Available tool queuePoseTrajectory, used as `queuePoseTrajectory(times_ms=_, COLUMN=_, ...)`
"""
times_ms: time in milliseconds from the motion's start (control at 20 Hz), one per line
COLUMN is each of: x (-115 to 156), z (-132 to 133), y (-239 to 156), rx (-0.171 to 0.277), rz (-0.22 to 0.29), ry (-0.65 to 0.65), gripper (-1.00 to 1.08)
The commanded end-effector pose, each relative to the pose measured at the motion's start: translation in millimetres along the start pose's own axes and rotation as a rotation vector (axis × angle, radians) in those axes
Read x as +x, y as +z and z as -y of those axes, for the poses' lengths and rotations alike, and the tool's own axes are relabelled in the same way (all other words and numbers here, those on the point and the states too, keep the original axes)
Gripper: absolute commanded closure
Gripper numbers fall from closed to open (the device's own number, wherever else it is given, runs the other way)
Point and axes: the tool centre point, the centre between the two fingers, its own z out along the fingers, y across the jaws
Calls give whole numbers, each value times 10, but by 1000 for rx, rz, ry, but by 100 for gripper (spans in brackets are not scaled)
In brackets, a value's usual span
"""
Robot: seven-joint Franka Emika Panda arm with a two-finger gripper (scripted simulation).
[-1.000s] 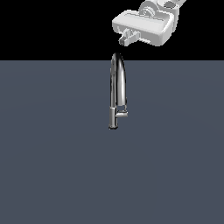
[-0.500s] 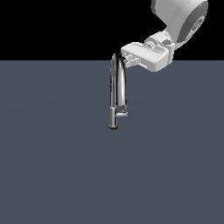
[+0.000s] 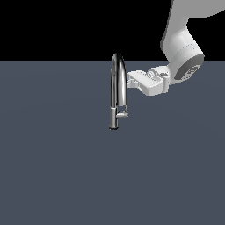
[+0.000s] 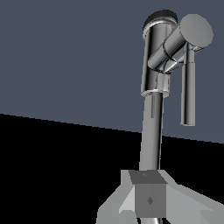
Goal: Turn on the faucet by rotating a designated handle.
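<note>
The chrome gooseneck faucet (image 3: 116,90) stands upright on the grey floor in the middle of the exterior view. Its short stubby handle (image 3: 123,115) sticks out low on the stem toward the exterior view's right. My gripper (image 3: 130,80) lies level, just to the exterior view's right of the upper spout and well above the handle. Its fingers look pressed together with nothing between them. In the wrist view the faucet stem (image 4: 152,127) runs up behind my fingertips (image 4: 149,199), and the handle (image 4: 180,40) shows its round end.
The flat dark grey floor (image 3: 52,167) spreads all around the faucet. My white arm (image 3: 181,44) comes down from the upper part of the exterior view's right.
My gripper has come down from above the faucet's top to beside the upper spout. The faucet and its handle have not moved.
</note>
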Motion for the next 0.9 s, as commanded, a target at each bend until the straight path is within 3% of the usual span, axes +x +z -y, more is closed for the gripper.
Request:
queuePoseTrajectory(times_ms=0, x=184, z=11, y=24, rx=44, rz=46, ry=41, gripper=108)
queuePoseTrajectory(times_ms=400, x=581, z=0, y=116, rx=138, rz=140, ry=128, gripper=108)
queuePoseTrajectory(times_ms=850, x=650, z=-8, y=141, rx=153, rz=156, ry=142, gripper=108)
